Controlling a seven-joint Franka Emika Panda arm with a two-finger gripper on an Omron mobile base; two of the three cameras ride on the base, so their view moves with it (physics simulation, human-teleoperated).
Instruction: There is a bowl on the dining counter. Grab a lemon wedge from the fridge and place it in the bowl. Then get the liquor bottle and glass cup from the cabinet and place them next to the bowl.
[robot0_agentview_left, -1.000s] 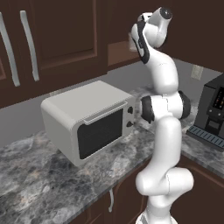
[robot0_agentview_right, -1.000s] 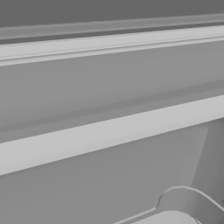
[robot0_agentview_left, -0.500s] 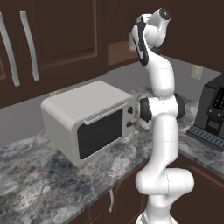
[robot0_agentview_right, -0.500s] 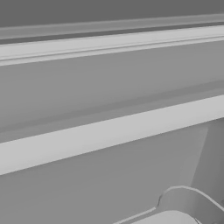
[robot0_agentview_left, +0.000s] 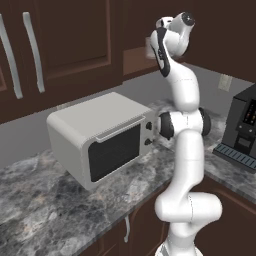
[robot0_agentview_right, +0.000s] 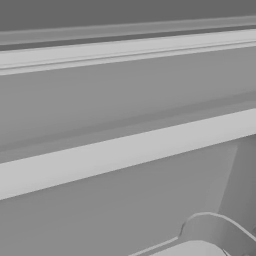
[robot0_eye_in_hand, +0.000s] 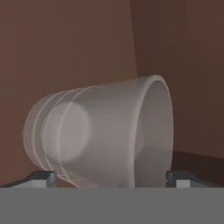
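Hand view: the translucent glass cup (robot0_eye_in_hand: 103, 133) occupies the centre of the frame against brown cabinet walls (robot0_eye_in_hand: 65, 43), its rim toward the right and its base toward the left. The end effector (robot0_eye_in_hand: 109, 178) stands wide, its dark fingertips (robot0_eye_in_hand: 41, 176) flanking the cup at lower left and lower right, apparently not touching it. Left base view: the arm (robot0_agentview_left: 182, 145) reaches toward the upper cabinet; a microwave (robot0_agentview_left: 102, 137) sits on the marble surface (robot0_agentview_left: 40, 210) at centre left, and a coffee machine (robot0_agentview_left: 242, 127) at the right edge.

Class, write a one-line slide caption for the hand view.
Open gripper straddling a clear glass cup inside the dark wooden cabinet.
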